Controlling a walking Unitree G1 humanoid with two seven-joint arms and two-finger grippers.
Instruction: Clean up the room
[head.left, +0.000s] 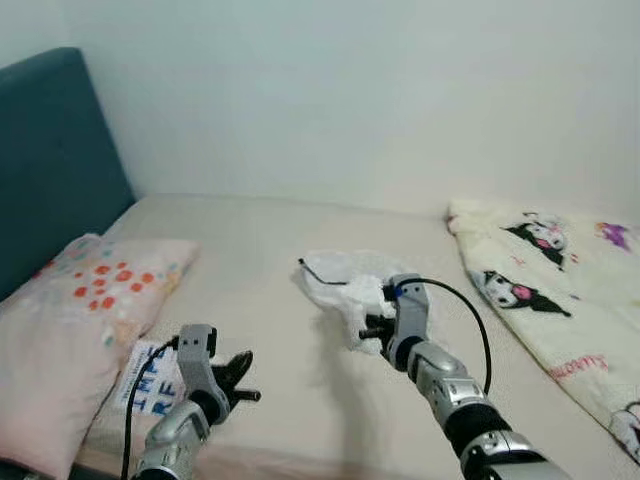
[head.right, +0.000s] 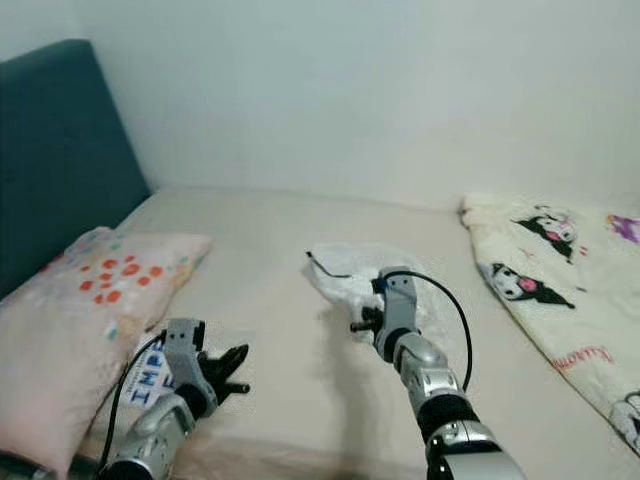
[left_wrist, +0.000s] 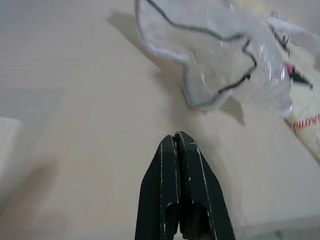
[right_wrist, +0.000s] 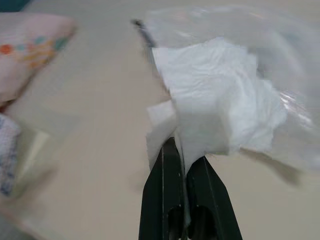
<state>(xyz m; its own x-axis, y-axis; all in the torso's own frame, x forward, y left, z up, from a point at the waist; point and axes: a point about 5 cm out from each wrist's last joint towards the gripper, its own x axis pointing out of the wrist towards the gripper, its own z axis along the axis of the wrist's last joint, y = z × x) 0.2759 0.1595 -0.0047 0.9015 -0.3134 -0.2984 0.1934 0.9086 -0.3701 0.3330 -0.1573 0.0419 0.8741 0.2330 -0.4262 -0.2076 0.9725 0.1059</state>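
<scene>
While the right gripper (right_wrist: 184, 150) hangs above the middle of the bed (head.left: 260, 300), its two black fingers are pinched together on a crumpled white tissue (right_wrist: 220, 110), which is lifted clear of the sheet. Just behind the tissue, resting on the bed: one clear plastic bag (left_wrist: 215, 60) with a dark line along its rim, crinkled and partly open. Left gripper (left_wrist: 178, 142): low over the near part of the bed, fingers pressed together with nothing between them, pointing toward the bag and apart from it. Near left: one pink pillow (head.left: 70, 330) with orange and red dots, lying against a teal headboard (head.left: 50, 160). Beside the pillow, by the left arm: one white book with blue lettering (head.left: 148, 380). Right side of the bed: one cream blanket (head.left: 560, 300) printed with black-and-white cartoon figures. Behind: a plain pale wall (head.left: 360, 90).
</scene>
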